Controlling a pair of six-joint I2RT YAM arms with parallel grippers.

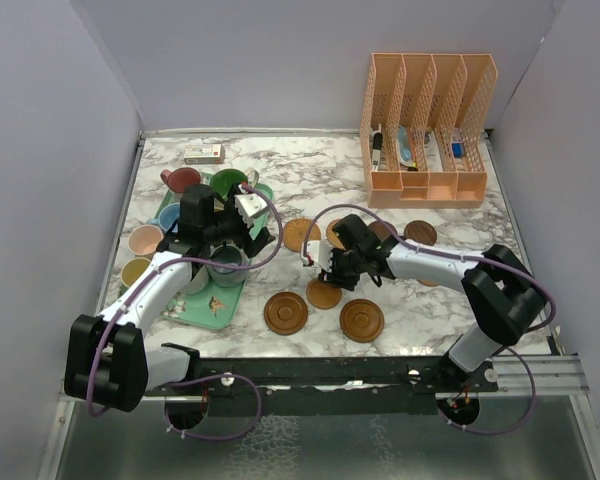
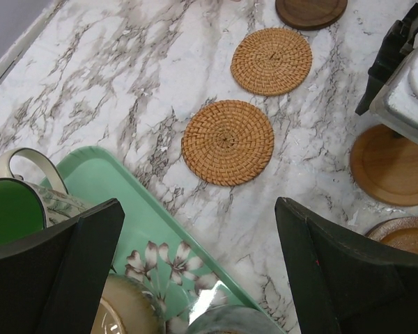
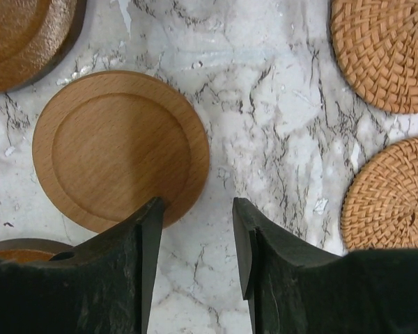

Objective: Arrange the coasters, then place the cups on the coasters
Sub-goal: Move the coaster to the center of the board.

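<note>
Coasters lie on the marble between the arms: two woven ones (image 2: 228, 142) (image 2: 271, 60), a light wooden one (image 3: 118, 149), and dark brown ones (image 1: 286, 312) (image 1: 361, 320) (image 1: 420, 233). My right gripper (image 3: 196, 209) hovers open just beside the light wooden coaster, its left fingertip over the rim, with only marble between the fingers. My left gripper (image 2: 198, 205) stands wide open over the tray's edge, above a grey-teal cup (image 1: 227, 266). Red (image 1: 183, 180), green (image 1: 228, 183), blue (image 1: 168, 215), pink (image 1: 146, 239) and yellow (image 1: 135, 271) cups sit at the left.
The mint-green floral tray (image 2: 90, 181) lies at the left with cups on and around it. A peach file organiser (image 1: 427, 130) stands at the back right. A small white box (image 1: 203, 153) lies at the back left. Walls close in three sides.
</note>
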